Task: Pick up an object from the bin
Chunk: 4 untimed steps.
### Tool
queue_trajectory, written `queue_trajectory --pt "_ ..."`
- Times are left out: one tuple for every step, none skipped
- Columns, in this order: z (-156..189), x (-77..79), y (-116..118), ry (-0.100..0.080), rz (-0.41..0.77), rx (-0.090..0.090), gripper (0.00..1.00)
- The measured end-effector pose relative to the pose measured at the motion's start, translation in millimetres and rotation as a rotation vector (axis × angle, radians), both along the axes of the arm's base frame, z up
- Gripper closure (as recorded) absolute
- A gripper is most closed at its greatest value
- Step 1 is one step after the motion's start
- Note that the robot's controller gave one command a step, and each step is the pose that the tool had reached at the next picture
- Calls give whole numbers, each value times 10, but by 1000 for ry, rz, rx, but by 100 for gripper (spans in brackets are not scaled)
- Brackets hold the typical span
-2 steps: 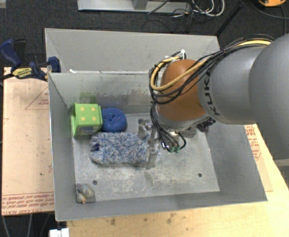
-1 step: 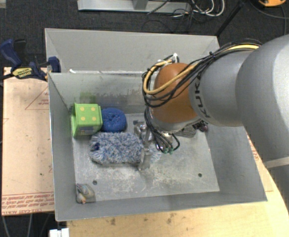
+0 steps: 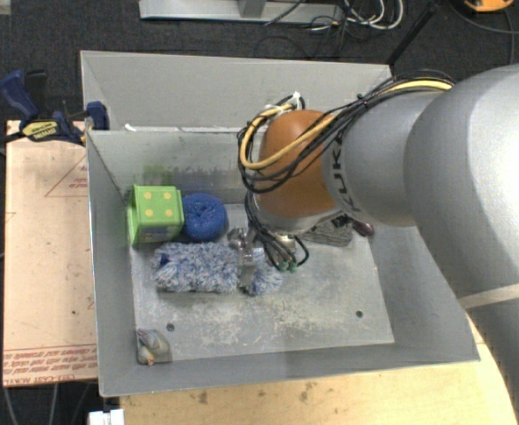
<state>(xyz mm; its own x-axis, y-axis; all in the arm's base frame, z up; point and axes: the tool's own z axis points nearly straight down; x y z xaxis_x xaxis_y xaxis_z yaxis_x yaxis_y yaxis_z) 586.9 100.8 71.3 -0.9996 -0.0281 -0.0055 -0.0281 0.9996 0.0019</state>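
Blue-and-white shaggy cloth [image 3: 197,268] lies just below the green cube [image 3: 156,212], its long axis running rightward away from the cube across the floor of the bin [image 3: 330,317]. The gripper [image 3: 246,259] is down at the cloth's end farthest from the cube. Whether its jaws are apart or together I cannot tell. A blue ball [image 3: 205,217] touches the cube's right side, just above the cloth. Below the cloth the floor is bare, so there looks to be room to lift. A small grey lump [image 3: 152,347] sits well below the cube.
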Motion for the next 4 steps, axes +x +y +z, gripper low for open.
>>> queue_trajectory --pt "0 0 0 0 0 0 100" --pt "28 -7 -1 2 0 0 100" --pt "141 -16 -2 6 0 -1 100" --pt "231 -7 -1 3 0 0 100"
